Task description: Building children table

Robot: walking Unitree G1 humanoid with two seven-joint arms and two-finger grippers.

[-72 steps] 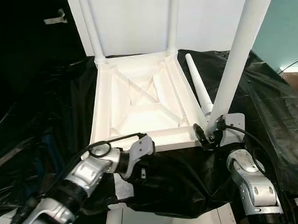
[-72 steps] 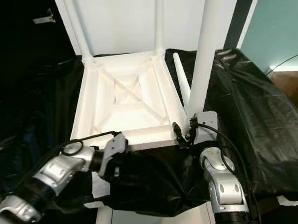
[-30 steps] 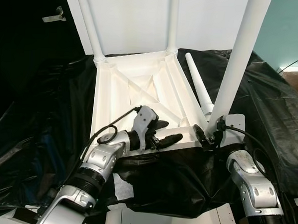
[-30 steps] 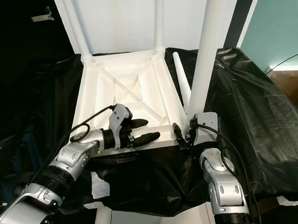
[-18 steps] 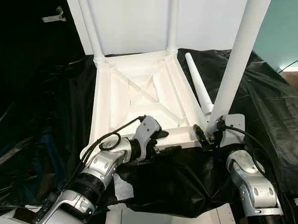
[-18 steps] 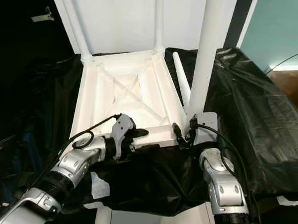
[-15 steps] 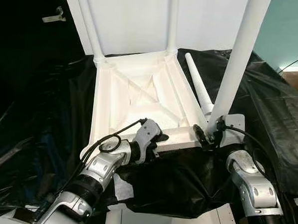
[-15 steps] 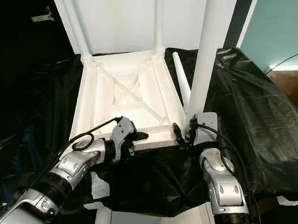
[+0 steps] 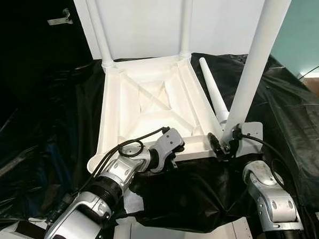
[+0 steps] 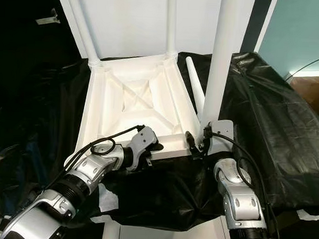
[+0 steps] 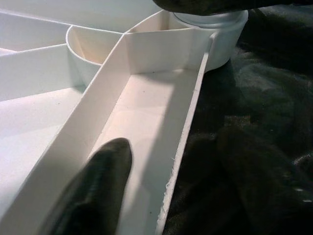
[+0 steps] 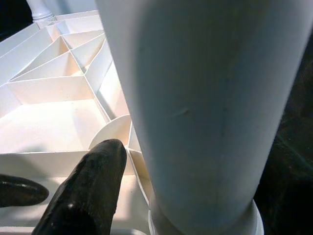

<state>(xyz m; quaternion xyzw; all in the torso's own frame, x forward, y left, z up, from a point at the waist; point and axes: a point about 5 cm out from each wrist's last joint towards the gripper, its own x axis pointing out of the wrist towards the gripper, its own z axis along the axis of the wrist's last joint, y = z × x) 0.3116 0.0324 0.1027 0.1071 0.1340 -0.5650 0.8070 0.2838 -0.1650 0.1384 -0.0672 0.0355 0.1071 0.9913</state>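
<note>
An upturned white table top (image 9: pixel 149 105) lies on black plastic sheeting (image 9: pixel 293 121), legs standing in both far corners and the near right corner, and a loose leg (image 9: pixel 212 90) lying along its right side. The right gripper (image 9: pixel 222 143) is clenched on the near-right leg (image 9: pixel 253 65) at its base. The left gripper (image 9: pixel 174 152) sits at the near rim with one finger (image 11: pixel 93 191) inside the edge channel; its grip cannot be determined.
</note>
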